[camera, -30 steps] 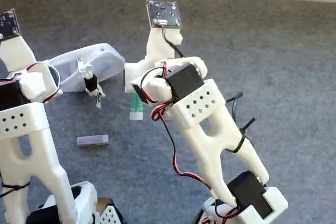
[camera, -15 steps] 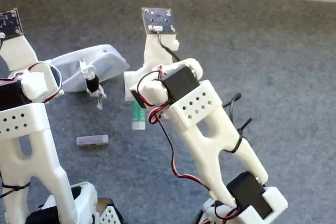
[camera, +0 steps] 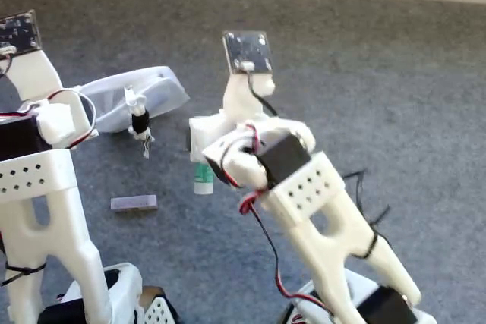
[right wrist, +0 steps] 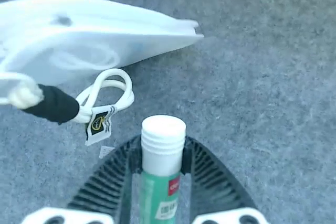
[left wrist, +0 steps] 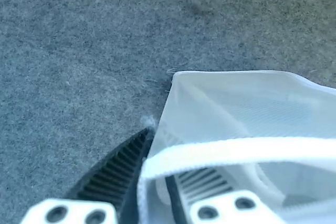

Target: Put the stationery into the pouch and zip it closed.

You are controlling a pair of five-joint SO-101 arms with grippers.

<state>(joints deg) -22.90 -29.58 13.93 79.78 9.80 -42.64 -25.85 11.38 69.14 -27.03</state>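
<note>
A white mesh pouch lies at the back left, and its rim is pinched by my left gripper, which is shut on it. The pouch gapes open past that gripper's black fingers. A glue stick with a white cap and green body is held in my shut right gripper, cap towards the pouch and a short way from it. From above, the glue stick pokes out under the right arm's wrist. A small grey bar lies on the carpet nearer the front.
A white cord with a black sleeve and a tag lies against the pouch's front side, between the pouch and the glue stick. Grey carpet stretches to the right. The left arm's white body stands at the front left.
My right arm has drawn back toward the front with the glue stick in it. The pouch has shifted slightly to the right in the left gripper.
</note>
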